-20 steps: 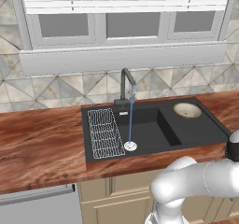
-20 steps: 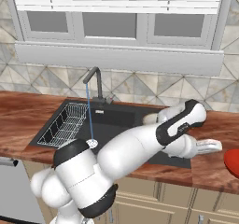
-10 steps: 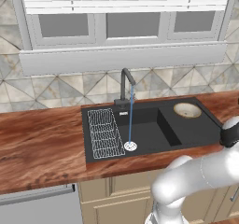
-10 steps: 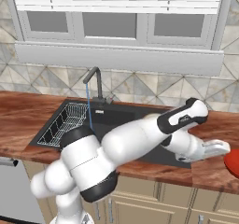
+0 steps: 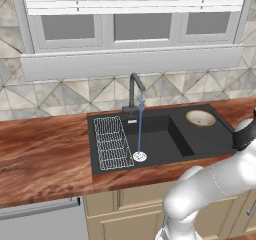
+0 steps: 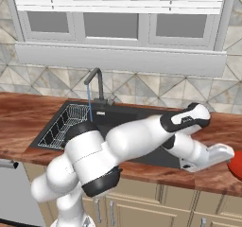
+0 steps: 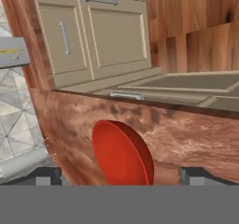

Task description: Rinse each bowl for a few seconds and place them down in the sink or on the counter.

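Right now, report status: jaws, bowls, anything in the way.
Jaws open, empty, gripper closing on red bowl on counter. Beige bowl at the sink's right end. Water running. Path clear.

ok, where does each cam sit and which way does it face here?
Left base view: behind-left of the arm, looking down at the sink, running faucet, beige bowl; white arm lower right.
Right base view: behind-right, same sink; arm crosses toward the red bowl.
Hand view: rolled, facing the red bowl on the counter; open gripper.
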You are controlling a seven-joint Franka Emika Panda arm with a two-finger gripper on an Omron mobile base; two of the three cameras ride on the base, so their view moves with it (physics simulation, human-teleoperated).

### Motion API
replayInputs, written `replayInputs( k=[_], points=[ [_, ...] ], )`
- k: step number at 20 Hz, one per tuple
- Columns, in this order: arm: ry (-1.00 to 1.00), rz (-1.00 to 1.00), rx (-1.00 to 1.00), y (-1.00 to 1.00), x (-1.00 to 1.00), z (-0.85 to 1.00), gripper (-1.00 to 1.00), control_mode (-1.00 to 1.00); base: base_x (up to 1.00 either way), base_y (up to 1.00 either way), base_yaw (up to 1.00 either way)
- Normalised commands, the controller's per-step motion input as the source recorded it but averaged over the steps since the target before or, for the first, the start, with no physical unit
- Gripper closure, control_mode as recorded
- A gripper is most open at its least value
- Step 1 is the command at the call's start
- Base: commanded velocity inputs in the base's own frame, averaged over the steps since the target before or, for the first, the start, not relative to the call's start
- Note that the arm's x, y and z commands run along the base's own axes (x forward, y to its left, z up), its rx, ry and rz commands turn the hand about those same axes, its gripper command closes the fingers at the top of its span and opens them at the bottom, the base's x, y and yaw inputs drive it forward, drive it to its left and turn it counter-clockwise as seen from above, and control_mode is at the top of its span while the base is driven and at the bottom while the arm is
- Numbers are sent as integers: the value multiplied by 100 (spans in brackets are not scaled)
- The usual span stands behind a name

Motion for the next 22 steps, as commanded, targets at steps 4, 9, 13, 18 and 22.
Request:
replayInputs(
  k=[4,9,13,18,22],
  points=[
    [23,-5,6,-6,1,19,-100,-100,0,0,0],
    [17,-1,6,-21,17,22,-100,-100,0,0,0],
    [14,2,11,-20,27,19,-100,-100,0,0,0],
    [15,6,12,-6,39,16,-100,-100,0,0,0],
    [13,6,11,-11,46,18,-100,-100,0,0,0]
  ],
)
